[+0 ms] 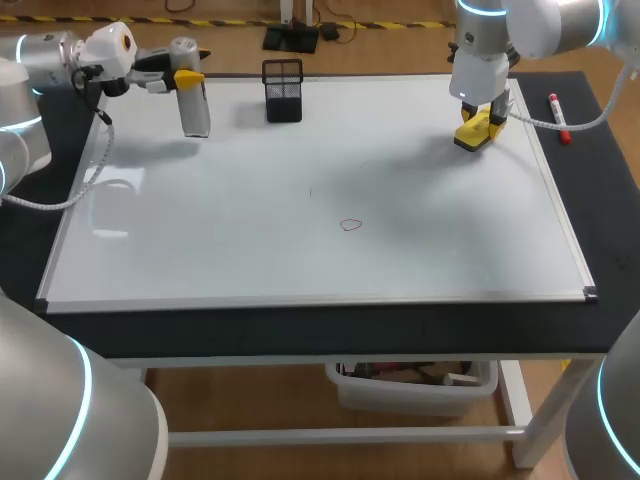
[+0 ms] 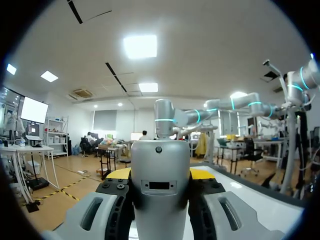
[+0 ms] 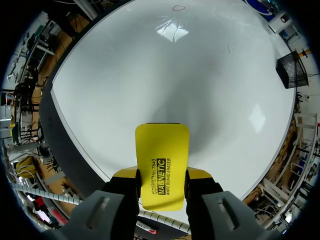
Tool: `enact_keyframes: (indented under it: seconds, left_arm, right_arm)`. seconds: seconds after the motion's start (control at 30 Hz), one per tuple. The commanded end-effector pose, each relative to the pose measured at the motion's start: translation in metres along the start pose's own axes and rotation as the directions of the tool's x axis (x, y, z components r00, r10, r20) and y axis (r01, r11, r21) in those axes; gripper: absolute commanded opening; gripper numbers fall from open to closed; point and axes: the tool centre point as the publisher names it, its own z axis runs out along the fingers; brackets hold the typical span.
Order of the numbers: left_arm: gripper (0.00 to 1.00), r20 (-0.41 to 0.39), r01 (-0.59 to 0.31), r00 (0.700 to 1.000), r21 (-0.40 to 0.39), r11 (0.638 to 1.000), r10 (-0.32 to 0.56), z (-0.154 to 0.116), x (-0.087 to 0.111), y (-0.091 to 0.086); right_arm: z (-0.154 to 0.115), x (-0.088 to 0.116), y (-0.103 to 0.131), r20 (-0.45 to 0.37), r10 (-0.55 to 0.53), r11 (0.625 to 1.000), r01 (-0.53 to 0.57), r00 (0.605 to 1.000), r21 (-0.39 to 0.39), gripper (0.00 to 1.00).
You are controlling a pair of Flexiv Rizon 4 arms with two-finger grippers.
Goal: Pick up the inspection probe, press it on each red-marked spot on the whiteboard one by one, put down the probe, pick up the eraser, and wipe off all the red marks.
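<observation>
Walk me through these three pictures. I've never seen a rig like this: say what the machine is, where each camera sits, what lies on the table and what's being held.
This is a robot with two arms at a table. The head view looks down from above and behind it. The two round pictures come from a camera on each wrist, looking out along the fingers. Most of the table is covered by a whiteboard with one small red loop drawn on it. A black mesh cup stands near its far edge, and a red marker lies beside the board on the right. The left gripper is closed on a grey probe, over the board's far left corner. The right gripper grips a yellow eraser at the far right.
</observation>
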Motion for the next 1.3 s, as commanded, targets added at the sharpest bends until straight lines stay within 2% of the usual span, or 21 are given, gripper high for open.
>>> enact_keyframes:
  seconds: [0.03,0.13,0.3,0.9,1.3]
  left_arm:
    - [0.00,-0.019,0.001,1.000,0.004,1.000,-0.001,-0.003,-0.006,0.001]
    - [0.00,-0.019,0.001,1.000,0.004,1.000,-0.001,-0.003,-0.006,0.001]
    - [0.00,-0.019,0.001,1.000,0.004,1.000,-0.001,-0.003,-0.006,0.001]
    - [0.00,-0.019,0.001,1.000,0.004,1.000,-0.001,-0.003,-0.006,0.001]
    - [0.00,-0.019,0.001,1.000,0.004,1.000,-0.001,-0.003,-0.006,0.001]
  right_arm:
    - [-0.002,-0.003,0.012,-0.022,-0.028,0.999,0.029,0.999,0.025,0.00]
    - [-0.004,-0.009,0.018,-0.022,-0.064,0.997,0.065,0.998,0.043,0.00]
    - [-0.014,-0.017,0.045,-0.005,-0.116,0.990,0.116,0.993,0.078,0.00]
    - [-0.023,-0.028,0.171,0.056,-0.295,0.955,0.291,0.954,0.060,0.00]
    - [-0.024,-0.031,0.254,0.064,-0.415,0.910,0.412,0.908,0.050,0.00]
